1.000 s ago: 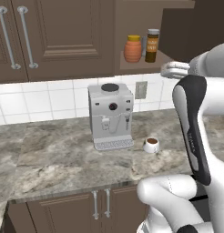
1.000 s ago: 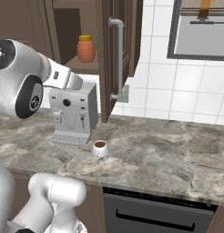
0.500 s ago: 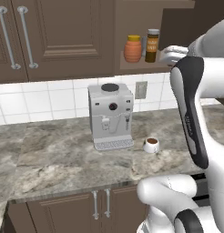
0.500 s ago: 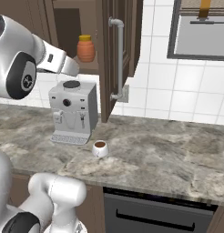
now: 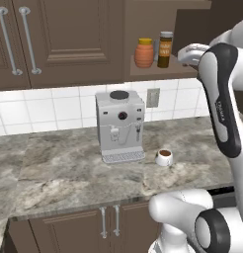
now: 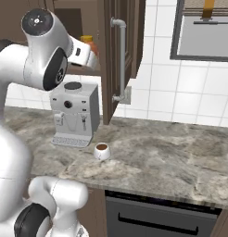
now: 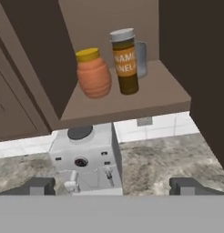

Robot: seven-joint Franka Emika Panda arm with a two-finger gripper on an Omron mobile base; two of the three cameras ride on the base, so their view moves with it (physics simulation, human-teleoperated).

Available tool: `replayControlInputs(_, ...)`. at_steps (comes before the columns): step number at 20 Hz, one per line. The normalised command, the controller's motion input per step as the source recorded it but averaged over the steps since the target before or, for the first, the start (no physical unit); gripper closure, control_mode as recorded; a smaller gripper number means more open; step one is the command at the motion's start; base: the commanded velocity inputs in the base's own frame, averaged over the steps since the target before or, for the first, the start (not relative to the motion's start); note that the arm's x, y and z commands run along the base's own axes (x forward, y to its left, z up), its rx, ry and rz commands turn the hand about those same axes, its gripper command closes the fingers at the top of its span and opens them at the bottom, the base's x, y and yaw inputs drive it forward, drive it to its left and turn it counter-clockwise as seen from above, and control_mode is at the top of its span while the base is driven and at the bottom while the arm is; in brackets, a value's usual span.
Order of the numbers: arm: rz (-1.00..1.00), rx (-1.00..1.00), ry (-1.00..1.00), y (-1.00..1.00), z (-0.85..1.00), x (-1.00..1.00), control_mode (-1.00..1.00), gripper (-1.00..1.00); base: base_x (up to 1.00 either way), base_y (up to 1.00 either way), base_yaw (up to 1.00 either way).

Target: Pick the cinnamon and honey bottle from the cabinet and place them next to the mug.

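The cabinet (image 5: 69, 39) has an open shelf niche (image 7: 132, 102). On that shelf the orange honey bottle (image 7: 93, 73) with its yellow lid stands left of the slim dark-brown cinnamon (image 7: 124, 61); both are upright. My gripper (image 7: 113, 186) is open, its fingertips (image 7: 38, 185) far apart, and it is short of the shelf and at about its height, holding nothing. From the left base, the gripper (image 5: 185, 54) hangs just right of the cinnamon (image 5: 165, 49) and honey bottle (image 5: 143, 53). The white mug (image 5: 164, 157) of dark liquid sits on the counter, right of the coffee machine (image 5: 120, 126).
A plain grey cup (image 7: 141, 59) stands behind the cinnamon on the shelf. An open cabinet door with a long silver handle (image 6: 120, 60) juts out right of the niche. The marble counter (image 6: 171, 152) stretches right of the mug (image 6: 101, 151). A dark appliance front (image 6: 153, 217) sits below.
The arm has lifted the hand from below the shelf to shelf height beside the jars. The jaws stay open. Jars and mug have not moved.
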Motion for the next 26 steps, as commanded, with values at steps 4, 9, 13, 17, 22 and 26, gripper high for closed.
replayControlInputs(4,0.01,-0.03,0.18,-0.01,0.0,0.45,-1.0,-1.0,0.0,0.0,0.0)
replayControlInputs(9,-0.03,-0.15,0.25,0.04,0.0,0.31,-1.0,-1.0,0.0,0.0,0.0)
replayControlInputs(13,-0.06,-0.1,0.1,0.07,0.0,0.24,-1.0,-1.0,0.0,0.0,0.0)
replayControlInputs(17,-0.06,0.0,-0.07,0.0,0.0,0.31,-1.0,-1.0,0.0,0.0,0.0)
replayControlInputs(22,-0.05,0.0,-0.07,0.0,0.0,0.44,-1.0,-1.0,0.0,0.0,0.0)
replayControlInputs(26,-0.03,0.0,-0.01,0.0,0.0,0.47,-1.0,-1.0,0.0,0.0,0.0)
